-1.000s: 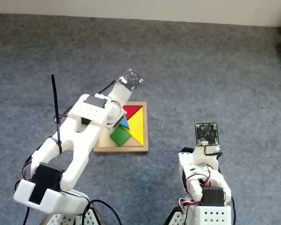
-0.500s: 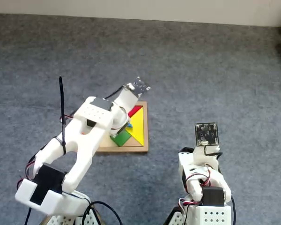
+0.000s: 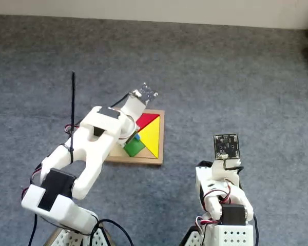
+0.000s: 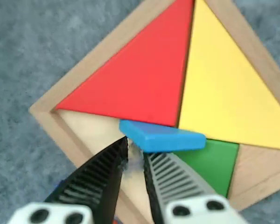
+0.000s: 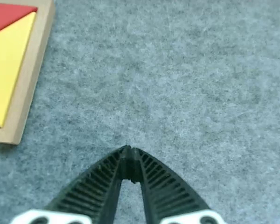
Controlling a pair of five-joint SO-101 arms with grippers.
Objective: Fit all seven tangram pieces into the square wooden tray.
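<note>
High view: wooden tray point(image 3: 161, 139) lies on grey carpet point(image 3: 220, 66) at mid table. The left arm point(image 3: 100, 141) stretches over the tray's near-left part and covers it. The right arm point(image 3: 223, 197) is folded well apart from the tray, on its right side.

Tray contents, high view:
- Red triangle point(image 3: 148, 120) in the far corner area.
- Yellow triangle point(image 3: 150, 136) along the right side, edge to edge with the red one.
- Green piece point(image 3: 134, 147) at the near side, touching the yellow triangle's tip.
- Blue piece point(image 3: 137, 137), a small part of it visible beside the arm.

Left wrist view: left gripper point(image 4: 134, 149) has its pincer drawn nearly together and clamped on the near end of the blue piece. That piece sits tilted, raised above the tray floor, over the seam where the red triangle meets the green piece. Bare wood of the tray floor shows on both sides of the fingers point(image 4: 170, 175).

Right wrist view: right gripper point(image 5: 129, 153) has its pincer closed tip to tip with nothing between, low over the carpet. One corner of the tray sits off to the side, with parts of the red and yellow triangles inside its rim.
</note>
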